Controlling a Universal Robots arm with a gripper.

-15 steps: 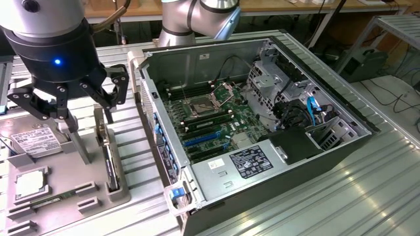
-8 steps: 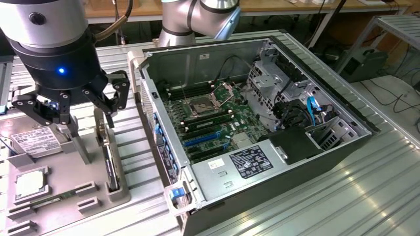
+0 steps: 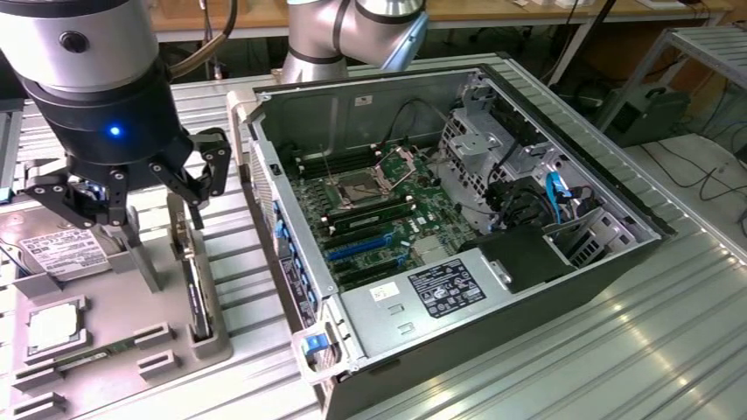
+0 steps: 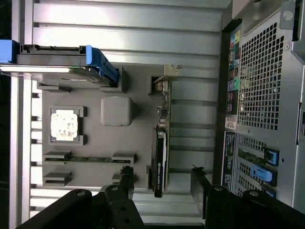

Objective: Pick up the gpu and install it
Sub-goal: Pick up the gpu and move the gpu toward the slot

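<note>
- Wrist view: we see the gripper (image 4: pixel 162 177) with its two dark fingers (image 4: pixel 126 179) spread wide and nothing held. The gap is much broader than the card it frames.
- Just beyond that gap stands the gpu (image 4: pixel 160 152), set on its long edge in a slot of the grey fixture (image 4: pixel 95 138). One end of the card falls between the fingertips, and the silver bracket (image 4: pixel 167 74) marks the far end.
- We read the card's long axis as running crosswise to the line joining the fingertips, so each finger faces one flat side. We judge the card to be roughly centred in the opening.
- Exterior view: the gripper (image 3: pixel 150 213) hangs over the fixture (image 3: pixel 117 350). The gpu (image 3: pixel 195 297) lies below it and slightly toward the exterior view's right. We see no contact between them.
- Sharing the fixture, on the side of the card away from the case, are the hard drive (image 4: pixel 57 67), the processor (image 4: pixel 64 125) and the memory stick (image 4: pixel 81 158).
- On the card's other side, toward the exterior view's right, lies the open computer case (image 3: pixel 467 219). Its motherboard is exposed and the blue slots (image 3: pixel 350 249) are bare, so we judge the card not yet picked up or installed.
</note>
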